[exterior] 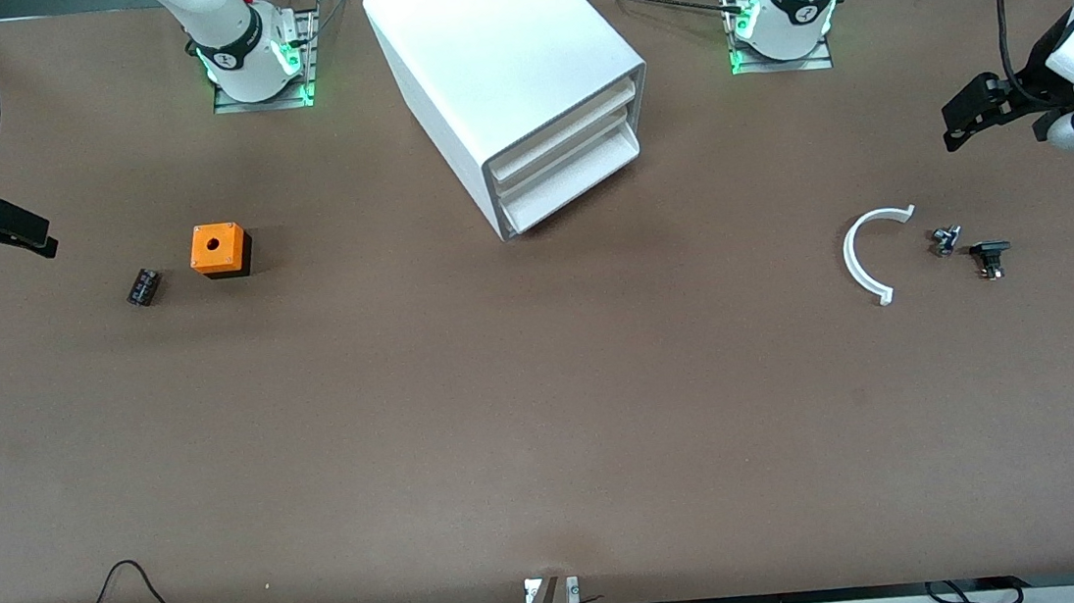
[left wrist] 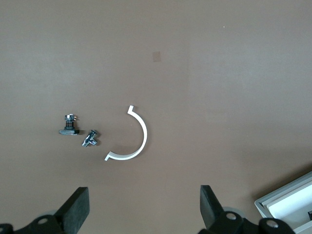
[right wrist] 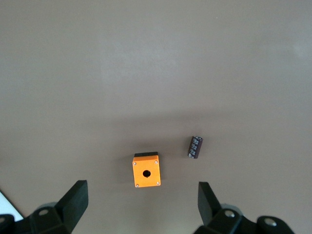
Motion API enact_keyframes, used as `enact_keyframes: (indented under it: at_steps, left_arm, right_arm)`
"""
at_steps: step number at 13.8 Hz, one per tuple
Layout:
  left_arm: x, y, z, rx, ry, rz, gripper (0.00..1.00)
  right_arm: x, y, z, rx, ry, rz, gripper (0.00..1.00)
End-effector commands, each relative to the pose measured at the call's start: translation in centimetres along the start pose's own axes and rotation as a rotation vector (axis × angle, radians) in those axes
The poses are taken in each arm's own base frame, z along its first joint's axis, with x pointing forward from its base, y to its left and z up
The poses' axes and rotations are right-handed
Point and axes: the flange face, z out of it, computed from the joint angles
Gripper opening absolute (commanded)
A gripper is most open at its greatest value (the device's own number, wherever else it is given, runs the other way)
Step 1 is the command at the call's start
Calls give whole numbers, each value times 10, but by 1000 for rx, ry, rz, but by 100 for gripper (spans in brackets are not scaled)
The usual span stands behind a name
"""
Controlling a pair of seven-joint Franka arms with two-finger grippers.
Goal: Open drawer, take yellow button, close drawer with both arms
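Observation:
The drawer [exterior: 568,134] is the higher of two stacked fronts of the white box cabinet [exterior: 493,50], and it is shut. The button is in view on the table. My left gripper [exterior: 958,118] hangs open and empty above the table at the left arm's end; in the left wrist view [left wrist: 144,209] its fingers [left wrist: 78,207] stand wide apart. My right gripper [exterior: 33,237] hangs open and empty above the table at the right arm's end; in the right wrist view [right wrist: 141,204] its fingers [right wrist: 75,200] also stand wide apart. Both grippers are well away from the cabinet.
An orange cube with a hole [exterior: 218,248] and a small black ribbed block [exterior: 142,286] lie near the right gripper. A white half ring [exterior: 863,255] and two small metal parts [exterior: 945,240] [exterior: 990,257] lie near the left gripper. A cabinet corner [left wrist: 287,204] shows in the left wrist view.

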Motion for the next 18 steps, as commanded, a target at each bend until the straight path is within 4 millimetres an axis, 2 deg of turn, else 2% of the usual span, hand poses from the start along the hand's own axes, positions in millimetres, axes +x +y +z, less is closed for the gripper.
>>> enact_keyframes:
  at_steps: [1, 2, 3, 15, 18]
  left_arm:
    - [0, 1, -4, -14, -15, 18, 100]
    - [4, -1, -9, -19, -1, 16, 100]
    - [8, -2, -6, -18, -6, 15, 100]
    - [7, 2, -7, -17, -9, 19, 100]
    - [14, 10, 6, -16, -31, 37, 100]
  right_arm:
    - [-9, 1, -6, 23, -17, -2, 100]
    - [-9, 1, -6, 23, -22, -2, 100]
    - [-9, 1, -6, 23, -22, -2, 100]
    - [-7, -2, -8, 18, -7, -10, 100]
    - [-7, -2, -8, 18, -7, -10, 100]
